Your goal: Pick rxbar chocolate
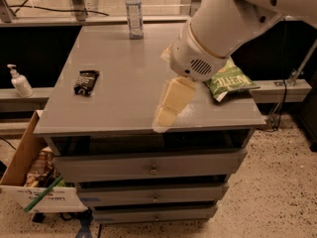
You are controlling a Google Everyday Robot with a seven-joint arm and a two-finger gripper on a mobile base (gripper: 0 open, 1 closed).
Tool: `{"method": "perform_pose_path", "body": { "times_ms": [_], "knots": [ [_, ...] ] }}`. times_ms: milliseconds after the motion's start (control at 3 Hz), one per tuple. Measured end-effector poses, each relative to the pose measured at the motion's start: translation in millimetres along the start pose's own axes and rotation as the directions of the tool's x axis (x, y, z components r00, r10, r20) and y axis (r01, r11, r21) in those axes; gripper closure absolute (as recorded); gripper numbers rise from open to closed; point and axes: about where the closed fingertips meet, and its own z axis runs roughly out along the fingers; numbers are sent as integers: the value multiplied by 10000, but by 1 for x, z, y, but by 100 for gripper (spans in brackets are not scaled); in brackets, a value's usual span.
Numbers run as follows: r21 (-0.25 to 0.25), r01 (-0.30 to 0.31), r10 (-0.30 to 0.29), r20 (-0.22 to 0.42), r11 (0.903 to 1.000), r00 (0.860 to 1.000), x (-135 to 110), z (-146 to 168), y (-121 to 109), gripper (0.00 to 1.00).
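Note:
The rxbar chocolate (86, 82), a small flat black bar with white lettering, lies on the left part of the grey cabinet top (119, 103). My gripper (170, 107), cream-coloured, hangs from the big white arm over the front middle of the top, well to the right of the bar and apart from it. It holds nothing that I can see.
A green chip bag (229, 82) lies at the right edge, partly hidden by the arm. A clear water bottle (133, 11) stands at the back. A soap dispenser (20, 82) sits on a ledge at left. A cardboard box (34, 177) is on the floor at left.

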Motion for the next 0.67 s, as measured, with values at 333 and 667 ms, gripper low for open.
{"method": "perform_pose_path", "body": {
  "times_ms": [333, 667],
  "knots": [
    [24, -145, 144, 494, 9999, 9987, 2, 13, -1, 0],
    [2, -306, 302, 1701, 9995, 9850, -12, 49, -22, 0]
  ]
}}
